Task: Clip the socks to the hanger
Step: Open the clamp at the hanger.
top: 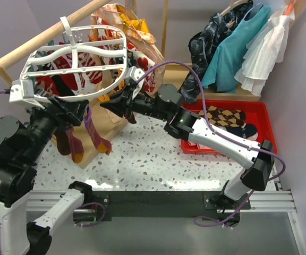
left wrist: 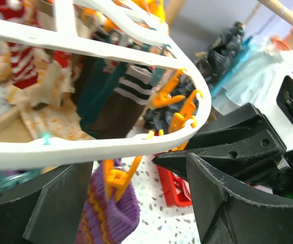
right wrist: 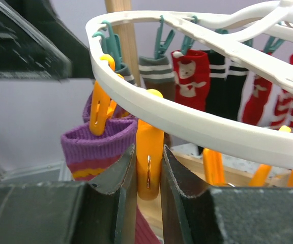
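Note:
The white oval hanger [top: 73, 58] hangs tilted over the table's left side with several socks clipped under it. In the right wrist view my right gripper [right wrist: 149, 152] is shut on an orange clip [right wrist: 149, 168] under the hanger rim [right wrist: 187, 119]. A purple sock [right wrist: 98, 142] hangs from the neighbouring orange clip. My left gripper [left wrist: 135, 173] stands open just below the rim [left wrist: 85, 150], the purple sock's cuff [left wrist: 113, 213] hanging between its fingers without touching them. From above, the left gripper [top: 70, 109] and right gripper [top: 110, 104] face each other at the hanger's near edge.
A red tray [top: 262, 114] at the right holds an argyle sock [top: 224, 116] and darker socks. Teal and white dresses [top: 243, 42] hang at the back right. A wooden rail [top: 41, 38] runs behind the hanger, with floral cloth [top: 137, 29] beside it.

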Motion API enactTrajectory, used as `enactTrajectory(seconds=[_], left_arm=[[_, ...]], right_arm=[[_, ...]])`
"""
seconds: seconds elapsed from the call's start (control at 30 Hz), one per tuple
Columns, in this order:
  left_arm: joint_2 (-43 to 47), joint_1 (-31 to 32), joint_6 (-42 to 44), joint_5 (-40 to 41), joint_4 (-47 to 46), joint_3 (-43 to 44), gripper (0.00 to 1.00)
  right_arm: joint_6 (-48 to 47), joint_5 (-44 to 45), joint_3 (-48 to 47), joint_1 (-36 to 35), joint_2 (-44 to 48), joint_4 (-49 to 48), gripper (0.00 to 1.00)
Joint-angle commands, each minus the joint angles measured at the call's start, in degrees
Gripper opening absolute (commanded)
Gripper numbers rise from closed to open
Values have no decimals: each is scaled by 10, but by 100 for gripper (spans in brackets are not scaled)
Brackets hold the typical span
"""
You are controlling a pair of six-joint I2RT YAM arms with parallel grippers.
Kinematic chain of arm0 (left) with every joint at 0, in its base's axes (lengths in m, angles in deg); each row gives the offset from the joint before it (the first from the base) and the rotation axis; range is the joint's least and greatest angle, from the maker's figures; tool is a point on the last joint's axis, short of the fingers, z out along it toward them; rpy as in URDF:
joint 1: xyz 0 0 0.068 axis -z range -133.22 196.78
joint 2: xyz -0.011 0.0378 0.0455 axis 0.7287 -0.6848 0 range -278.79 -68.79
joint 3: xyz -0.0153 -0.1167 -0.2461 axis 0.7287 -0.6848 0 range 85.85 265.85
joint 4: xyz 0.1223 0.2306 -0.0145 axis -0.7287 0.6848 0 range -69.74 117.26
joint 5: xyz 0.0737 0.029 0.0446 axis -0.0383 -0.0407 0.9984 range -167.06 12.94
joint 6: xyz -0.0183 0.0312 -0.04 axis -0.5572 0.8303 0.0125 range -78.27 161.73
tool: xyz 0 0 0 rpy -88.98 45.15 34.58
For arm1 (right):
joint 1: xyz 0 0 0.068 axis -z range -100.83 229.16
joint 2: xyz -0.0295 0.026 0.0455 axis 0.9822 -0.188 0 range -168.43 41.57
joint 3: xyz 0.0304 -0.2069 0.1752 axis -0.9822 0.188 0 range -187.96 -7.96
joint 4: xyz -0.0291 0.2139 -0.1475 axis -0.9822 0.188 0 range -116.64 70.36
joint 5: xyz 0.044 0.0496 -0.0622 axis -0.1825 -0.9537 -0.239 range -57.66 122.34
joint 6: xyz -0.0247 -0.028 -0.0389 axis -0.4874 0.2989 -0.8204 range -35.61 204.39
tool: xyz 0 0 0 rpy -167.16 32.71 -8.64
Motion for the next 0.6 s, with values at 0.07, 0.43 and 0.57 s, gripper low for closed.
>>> enactTrajectory(seconds=[0.07, 0.43, 0.57], left_arm=[[10, 1, 36, 68, 55, 66, 78], [6, 0, -22, -148, -30, 21, 74], [-10, 0, -15, -144, -18, 16, 73]], right_arm=[[-43, 11, 1, -19, 28, 36, 0], [-52, 31, -10, -44, 20, 39, 0], [-49, 35, -12, -54, 16, 40, 0]])
